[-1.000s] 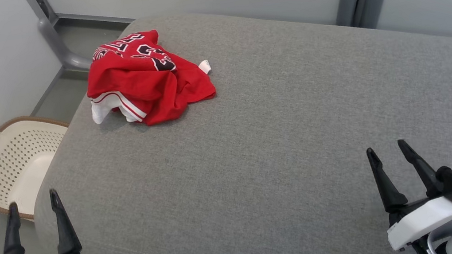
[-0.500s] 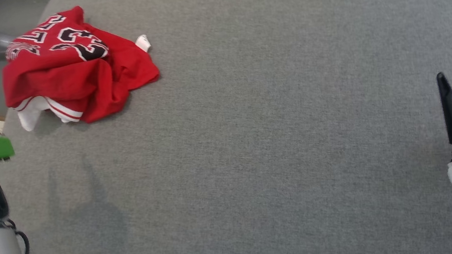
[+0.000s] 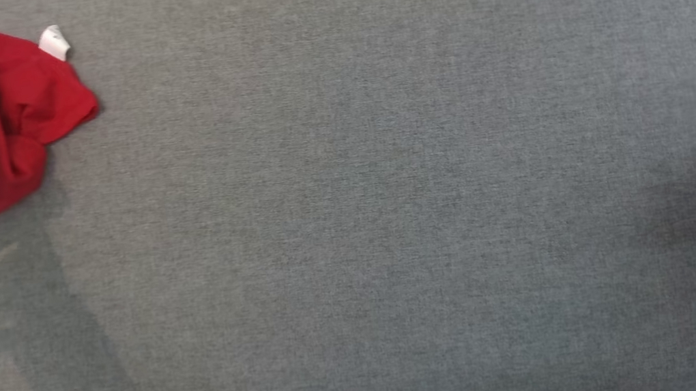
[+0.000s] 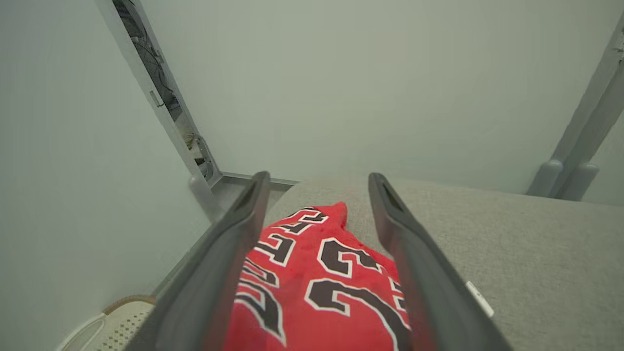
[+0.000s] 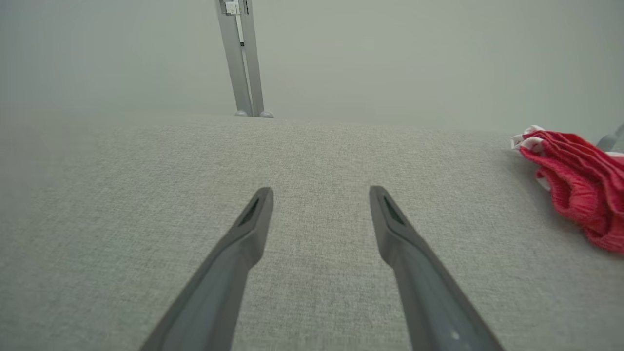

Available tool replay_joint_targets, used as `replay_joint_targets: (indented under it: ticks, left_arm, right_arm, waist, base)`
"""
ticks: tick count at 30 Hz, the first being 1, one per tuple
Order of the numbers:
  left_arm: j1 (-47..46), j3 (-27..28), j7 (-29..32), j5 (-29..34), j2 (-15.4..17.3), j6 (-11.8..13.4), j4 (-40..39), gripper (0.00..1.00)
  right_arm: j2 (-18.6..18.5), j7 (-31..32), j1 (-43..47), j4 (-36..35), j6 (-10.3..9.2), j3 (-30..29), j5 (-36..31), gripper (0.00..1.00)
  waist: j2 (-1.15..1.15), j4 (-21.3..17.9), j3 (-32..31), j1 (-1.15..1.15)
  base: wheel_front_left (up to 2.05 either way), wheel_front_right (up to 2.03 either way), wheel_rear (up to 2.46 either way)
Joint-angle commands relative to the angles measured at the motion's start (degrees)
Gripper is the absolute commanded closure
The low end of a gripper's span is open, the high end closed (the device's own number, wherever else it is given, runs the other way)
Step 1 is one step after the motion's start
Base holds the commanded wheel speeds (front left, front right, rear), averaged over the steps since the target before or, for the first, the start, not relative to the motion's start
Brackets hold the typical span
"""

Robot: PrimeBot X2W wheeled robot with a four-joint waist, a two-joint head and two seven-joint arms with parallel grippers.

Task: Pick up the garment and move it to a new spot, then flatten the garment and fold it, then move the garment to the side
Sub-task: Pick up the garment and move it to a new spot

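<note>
Garment (image 3: 0, 130), a crumpled red jersey, lies at the far left corner of the grey cushion (image 3: 352, 222). My left gripper (image 4: 318, 180) hovers over it, spread wide, the heap running lengthwise between my jaws and tapering toward the wall (image 4: 341, 87). My right gripper (image 5: 320, 191) is spread too, well apart from it, over bare cushion

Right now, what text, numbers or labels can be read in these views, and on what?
"2": black, white-edged numeral on the red garment, probably; the characters beside it are creased and unreadable.
The white tag at the garment's edge: too small to read.
The label on the grey post: blurred, unreadable.
</note>
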Motion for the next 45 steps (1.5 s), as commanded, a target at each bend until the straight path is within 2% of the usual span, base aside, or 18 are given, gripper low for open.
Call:
replay_joint_targets:
  ticks: [1,7,11,15,16,17,18,27,36,40,45]
  left_arm:
    - [-1.08,0.06,1.52,-0.09,1.58,-0.30,2.45,0.00]
    - [-2.17,-0.26,9.73,-2.93,2.90,-1.40,13.18,0.00]
    - [-1.73,-0.55,15.56,-4.42,2.60,-1.85,19.04,0.00]
    - [-0.77,-1.02,18.08,-5.54,2.41,-2.02,22.43,0.00]
    - [-0.77,-1.10,18.03,-5.72,2.45,-2.07,22.79,0.35]
    - [-0.81,-1.22,17.92,-5.88,2.54,-2.10,23.06,0.95]
    - [-0.91,-1.40,17.44,-5.83,2.74,-2.11,23.23,1.00]
    - [-1.97,-3.38,8.95,-3.91,4.88,-1.79,21.66,1.00]
    - [-5.25,-6.64,-1.01,-1.32,5.61,-1.46,14.89,1.00]
    - [-7.08,-8.89,-2.85,-0.17,5.03,-1.72,9.97,1.00]
    - [-9.39,-12.31,-1.70,0.49,3.08,-2.00,1.80,1.00]
  right_arm:
    - [0.18,-0.41,-0.88,-0.21,-0.10,0.16,-0.30,0.00]
    - [0.44,-0.58,-1.45,0.28,-0.09,0.49,-0.55,0.00]
    - [0.68,-0.73,-1.41,0.50,-0.10,0.54,-0.78,0.00]
    - [0.79,-0.81,-1.59,0.68,-0.10,0.80,-0.84,0.00]
    - [0.90,-0.81,-1.60,0.70,-0.10,0.90,-0.92,0.00]
    - [0.93,-0.82,-1.62,0.75,-0.09,0.95,-0.97,0.00]
    - [0.92,-0.82,-1.67,0.83,-0.10,0.99,-0.96,0.00]
    - [2.00,-1.14,-1.59,2.95,-0.10,2.27,-0.49,0.00]
    - [4.00,-1.55,-0.74,6.06,-0.09,3.56,0.11,0.00]
    - [5.05,-1.71,-0.11,7.47,-0.09,3.71,0.44,0.00]
    - [6.48,-1.67,0.23,8.26,-0.10,3.75,0.55,0.00]
  waist:
    - [0.00,-3.69,3.46,-0.01]
    - [0.00,-4.31,3.38,-0.01]
    - [0.00,-4.49,3.15,-0.01]
    - [0.00,-4.77,2.81,-0.01]
    - [0.00,-4.85,2.70,-0.01]
    - [0.00,-4.89,2.62,-0.01]
    - [0.00,-4.94,2.47,-0.01]
    - [0.00,-5.08,-2.05,-0.01]
    - [0.00,-5.67,-8.61,-0.01]
    - [0.00,-6.97,-11.30,-0.01]
    - [0.00,-9.57,-13.57,-0.01]
  base:
    - [0.00,0.00,0.00]
    - [0.00,0.00,0.00]
    - [0.00,0.00,0.00]
    - [0.00,0.00,0.00]
    - [0.00,0.00,0.00]
    - [0.00,0.00,0.00]
    - [0.00,0.00,0.00]
    - [0.00,0.00,0.00]
    - [0.00,0.00,0.00]
    - [0.00,0.00,0.00]
    - [0.00,0.00,0.00]
